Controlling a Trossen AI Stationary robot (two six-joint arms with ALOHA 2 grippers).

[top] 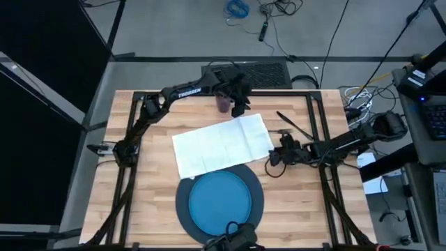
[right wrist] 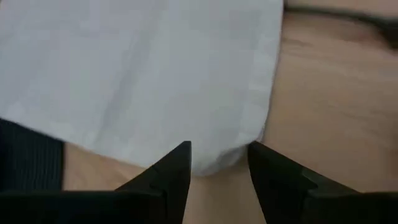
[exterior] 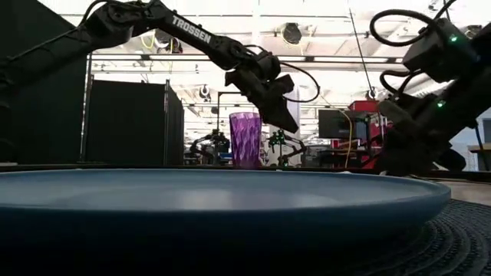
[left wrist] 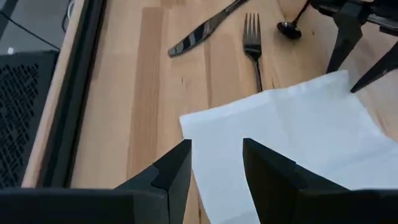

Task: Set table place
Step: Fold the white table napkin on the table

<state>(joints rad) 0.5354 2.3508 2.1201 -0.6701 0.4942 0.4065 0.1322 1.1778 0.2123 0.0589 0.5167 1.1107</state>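
While I hold the L gripper [top: 240, 104] jaws narrowly open, empty, beside cup [top: 224, 102], R gripper [top: 273, 159] jaws narrowly open, empty, at napkin [top: 221, 144] edge; plate [top: 220, 201] on charger [top: 182, 206].

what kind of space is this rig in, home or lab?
Likely a robotics lab or workshop: cables lie loose on the grey floor, equipment racks and black partitions stand behind the table under exposed ceiling lights.
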